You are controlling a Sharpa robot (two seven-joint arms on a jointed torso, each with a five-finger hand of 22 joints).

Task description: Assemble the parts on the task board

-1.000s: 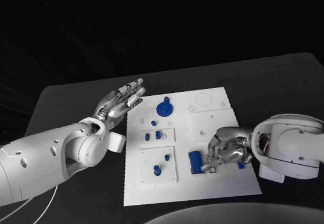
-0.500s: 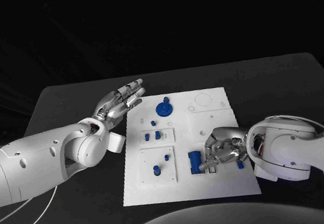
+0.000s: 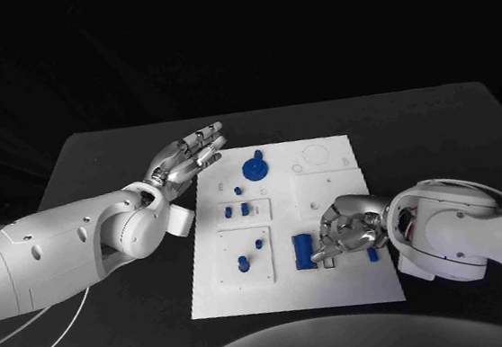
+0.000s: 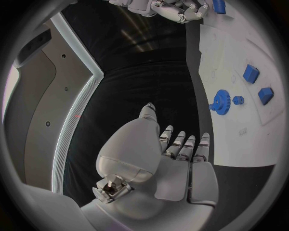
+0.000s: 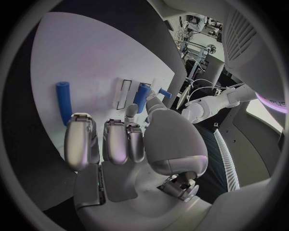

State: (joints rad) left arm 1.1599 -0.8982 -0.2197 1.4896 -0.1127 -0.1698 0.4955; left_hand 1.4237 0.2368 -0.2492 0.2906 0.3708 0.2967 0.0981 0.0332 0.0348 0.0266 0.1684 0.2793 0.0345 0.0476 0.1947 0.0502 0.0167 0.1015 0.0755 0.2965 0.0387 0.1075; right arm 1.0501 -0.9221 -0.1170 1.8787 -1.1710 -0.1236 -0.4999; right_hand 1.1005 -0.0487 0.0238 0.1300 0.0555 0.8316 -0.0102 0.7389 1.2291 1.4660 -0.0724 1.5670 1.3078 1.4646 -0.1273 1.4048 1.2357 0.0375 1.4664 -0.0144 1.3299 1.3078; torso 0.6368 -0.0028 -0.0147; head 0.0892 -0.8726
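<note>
A black table (image 3: 105, 163) carries the white board (image 3: 333, 186), with black dark behind its far edge. Left of the board's far corner the left hand (image 3: 186, 157) hovers flat, fingers apart and straight, holding nothing. On the board's far part sits a blue gear (image 3: 255, 169), with small blue parts (image 3: 243, 209) nearer the middle and pegs (image 3: 245, 263) in a square plate at its near left. The right hand (image 3: 347, 227) rests over the board's near right part, fingers curled down beside a blue block (image 3: 303, 251); it grips nothing. A blue rod (image 5: 63, 102) lies on the board by the near side of its palm.
</note>
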